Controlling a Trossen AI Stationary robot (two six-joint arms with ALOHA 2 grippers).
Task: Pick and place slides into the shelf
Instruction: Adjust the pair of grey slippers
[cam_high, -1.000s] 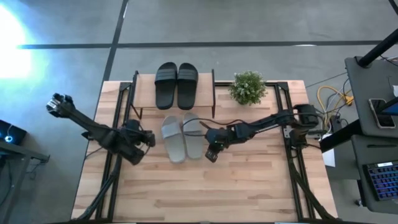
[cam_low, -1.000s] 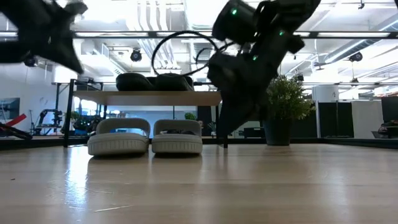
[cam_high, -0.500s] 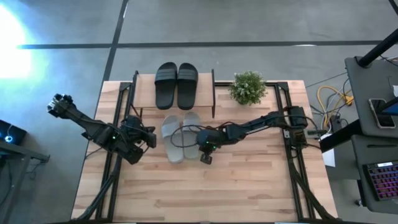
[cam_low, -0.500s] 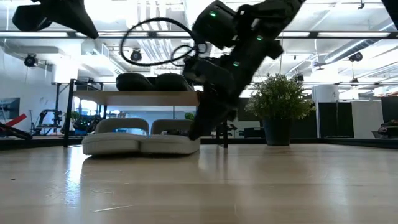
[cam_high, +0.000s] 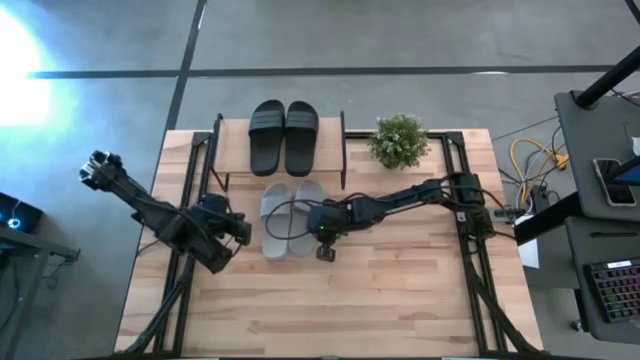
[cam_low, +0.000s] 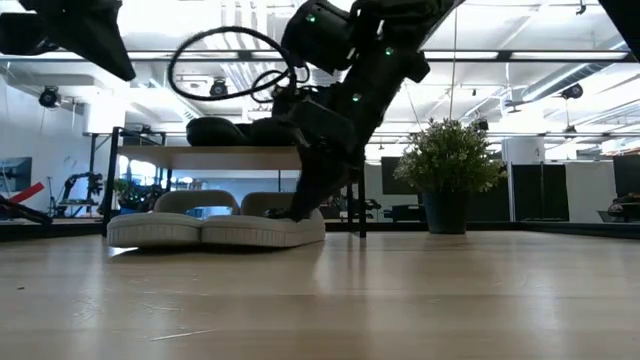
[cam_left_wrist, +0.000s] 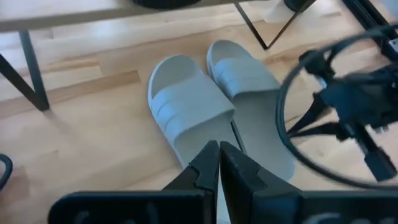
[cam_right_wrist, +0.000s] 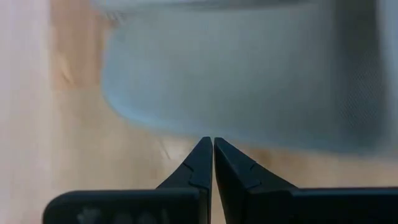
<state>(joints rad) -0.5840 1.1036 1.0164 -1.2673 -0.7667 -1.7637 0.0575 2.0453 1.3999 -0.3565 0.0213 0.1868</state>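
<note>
The right claw (cam_high: 322, 243), shut and empty, sits low against the grey slides (cam_high: 288, 218), which lie just ahead of it before the shelf (cam_high: 232, 145). Black slides (cam_high: 284, 135) rest on top. The left claw (cam_high: 240, 228), shut and empty, hovers beside the grey pair.

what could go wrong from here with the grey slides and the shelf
1. The right gripper, fingers shut, presses against the grey slides rather than holding one. A shove may skew the pair instead of sliding it under the shelf.
2. The slides are drifting towards the left gripper, which hangs close beside them, so the two could collide.
3. The right arm's looping cable hangs near the shelf's black leg and might snag.
</note>
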